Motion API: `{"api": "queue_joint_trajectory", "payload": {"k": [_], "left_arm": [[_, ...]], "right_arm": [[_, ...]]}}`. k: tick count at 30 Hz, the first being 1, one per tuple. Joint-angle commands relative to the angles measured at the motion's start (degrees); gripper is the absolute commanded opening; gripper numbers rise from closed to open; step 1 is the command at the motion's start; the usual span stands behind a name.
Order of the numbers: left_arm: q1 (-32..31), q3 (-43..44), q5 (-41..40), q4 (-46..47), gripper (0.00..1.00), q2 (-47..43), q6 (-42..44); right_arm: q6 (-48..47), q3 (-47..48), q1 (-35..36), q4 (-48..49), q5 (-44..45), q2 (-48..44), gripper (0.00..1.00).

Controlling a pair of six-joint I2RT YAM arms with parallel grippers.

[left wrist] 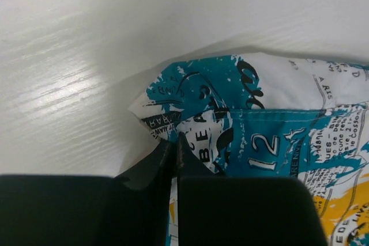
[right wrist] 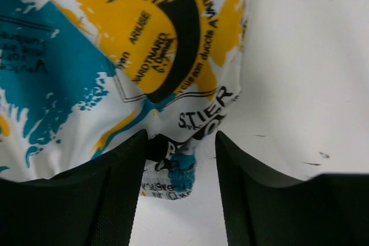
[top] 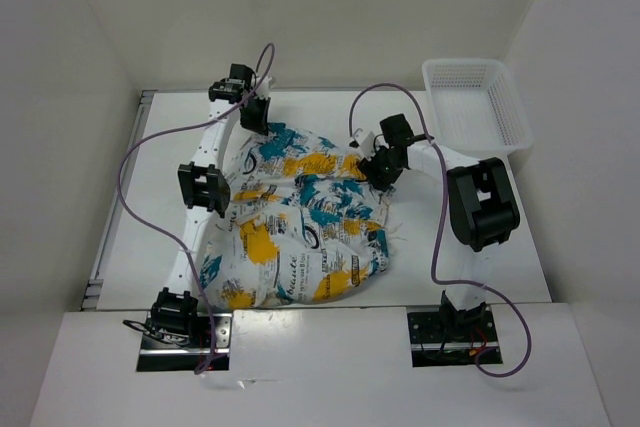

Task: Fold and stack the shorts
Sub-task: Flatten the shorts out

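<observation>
My left gripper (left wrist: pixel 172 144) pinches a corner of the soft white, teal-and-yellow printed shorts (left wrist: pixel 277 119); my right gripper (right wrist: pixel 181 142) stands open astride the hem. So shallow a bite may slip.

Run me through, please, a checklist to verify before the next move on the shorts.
1. Left gripper pinching the shorts: ok. Its jaws are closed together on the far left corner of the fabric.
2. Right gripper gripping the shorts: not ok. Its jaws stand open, with a bit of hem lying between the fingers.
3. Both grippers at the far edge: ok. Each is over a far corner in the top view.
4. Shorts lying flat: not ok. They are rumpled and bunched.
5. Number of layers the left grip holds: cannot tell.
6. Basket out of the way: ok. It sits at the far right, apart from the shorts.
</observation>
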Motion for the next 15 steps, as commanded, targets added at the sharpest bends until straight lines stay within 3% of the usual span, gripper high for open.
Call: {"api": "queue_joint_trajectory", "payload": {"k": [1, 3, 4, 7, 11, 15], "left_arm": [[-0.27, 1.02, 2.41, -4.53, 0.06, 2.54, 0.14], [-0.27, 1.02, 2.42, -3.91, 0.00, 2.54, 0.14], [-0.27, 1.02, 2.94, -3.13, 0.00, 2.54, 0.14], [-0.27, 1.02, 3.47, -0.32, 0.00, -0.79, 0.14], [2.88, 1.02, 7.34, 7.22, 0.00, -8.17, 0.14], [4.29, 1.02, 6.47, 9.01, 0.00, -14.24, 0.14]], "right_arm": [[-1.83, 1.23, 0.43, -3.97, -4.77, 0.80, 0.54], [-2.62, 0.35, 0.43, -3.27, -4.77, 0.80, 0.35], [-2.62, -0.44, 0.43, -2.57, -3.20, 1.50, 0.19], [-2.01, -0.97, 0.43, 0.24, -1.09, 1.51, 0.03], [1.94, 2.71, 0.43, 6.13, 5.06, 1.51, 0.00], [4.05, 9.56, 0.43, 7.37, 5.60, 0.98, 0.00]]}}
